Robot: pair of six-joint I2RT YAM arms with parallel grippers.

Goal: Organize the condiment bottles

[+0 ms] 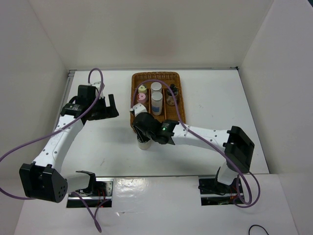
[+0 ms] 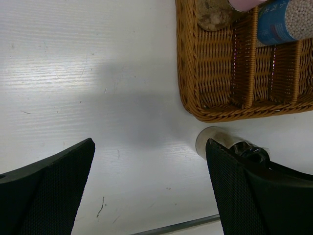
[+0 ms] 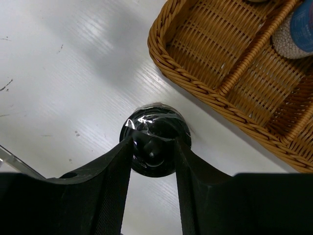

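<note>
A black-capped condiment bottle (image 3: 154, 128) stands on the white table just in front of the wicker tray's near left corner (image 3: 195, 83). My right gripper (image 3: 154, 142) has a finger against each side of its cap; in the top view the same bottle (image 1: 143, 144) shows under that gripper (image 1: 145, 131). In the tray stand the yellow-capped (image 1: 142, 88), pink-capped (image 1: 141, 97), two grey-capped (image 1: 156, 86) and another black-capped bottle (image 1: 171, 91). My left gripper (image 1: 108, 105) hangs open and empty over bare table left of the tray (image 2: 150, 147).
The brown wicker tray (image 1: 156, 74) sits at the table's back centre, with long dividers. White walls enclose the table on three sides. A metal strip (image 2: 171, 226) runs along the near edge. Purple cables loop over both arms.
</note>
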